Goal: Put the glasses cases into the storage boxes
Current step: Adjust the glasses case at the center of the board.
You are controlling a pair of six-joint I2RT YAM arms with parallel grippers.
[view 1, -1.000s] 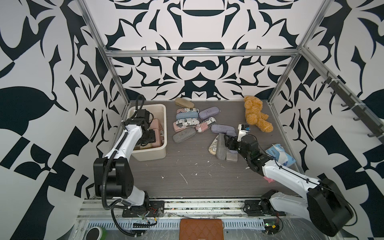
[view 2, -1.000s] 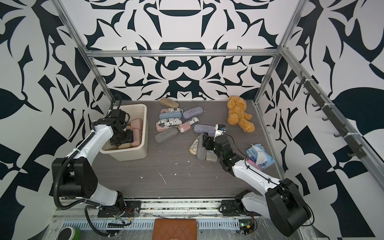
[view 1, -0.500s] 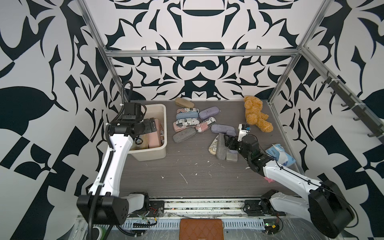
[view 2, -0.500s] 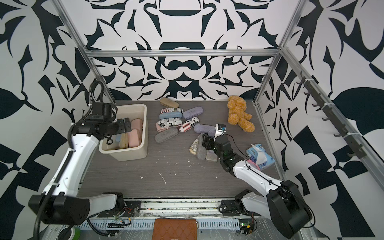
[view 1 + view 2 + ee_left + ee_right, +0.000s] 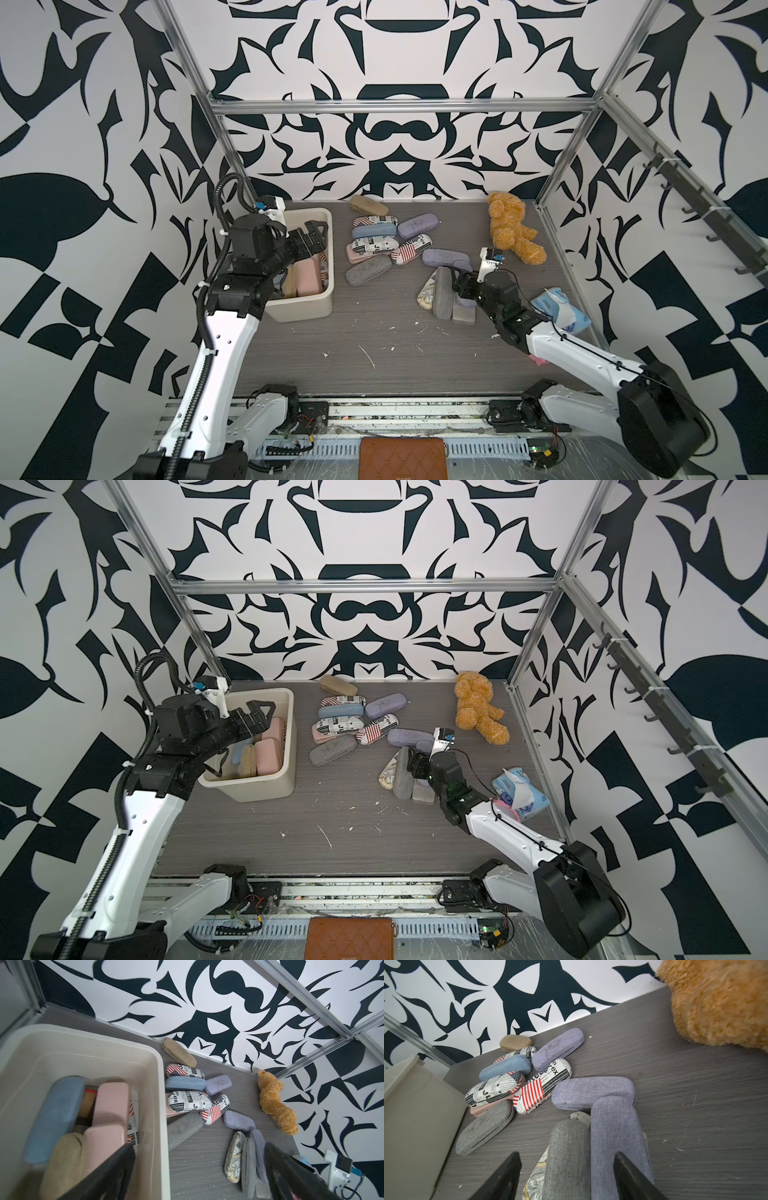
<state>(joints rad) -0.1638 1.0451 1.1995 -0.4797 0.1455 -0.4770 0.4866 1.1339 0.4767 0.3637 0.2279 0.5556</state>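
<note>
The cream storage tub [image 5: 301,309] sits at the table's left with several glasses cases [image 5: 110,1103] already inside. The left gripper [image 5: 313,237] hangs over it, spread wide and empty. The right gripper [image 5: 566,1157] is part open well above a grey case [image 5: 442,293] and a lilac case [image 5: 614,1130] that touch each other. It would do best to centre on one case alone and close across its narrow width, so the map-print case [image 5: 427,291] just beside is not dragged along. Black-and-white patterned walls [image 5: 395,137] enclose a grey wood-grain tabletop [image 5: 374,332] flecked with white specks [image 5: 368,357].
</note>
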